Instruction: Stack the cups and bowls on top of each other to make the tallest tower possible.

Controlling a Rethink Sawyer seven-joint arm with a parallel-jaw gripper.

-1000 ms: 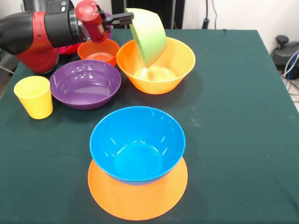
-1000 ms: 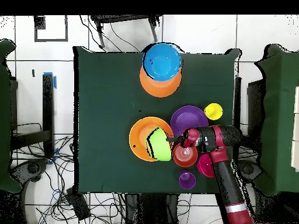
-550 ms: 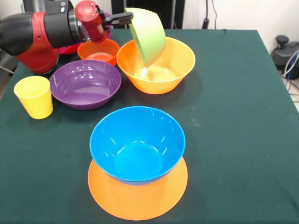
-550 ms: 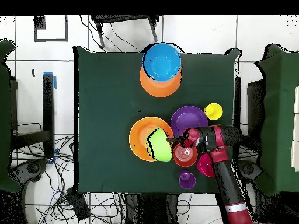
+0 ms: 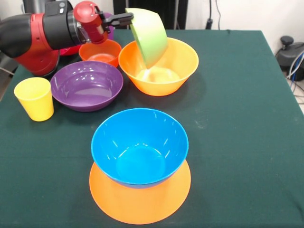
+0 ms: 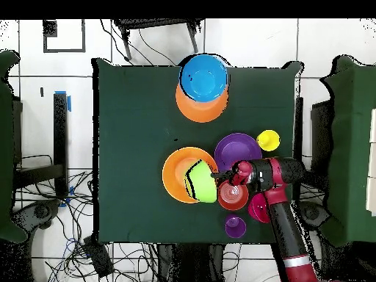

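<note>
gripper (image 5: 127,18) upper left, clamped on green bowl's (image 5: 149,35) rim; bowl tilted over upright orange bowl (image 5: 180,61) | blue bowl (image 5: 139,145) on tower, lower centre

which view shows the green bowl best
The front view: the green bowl is large there, tilted on edge in the gripper over the orange bowl. Overhead it is a small green patch inside the orange rim.
</note>
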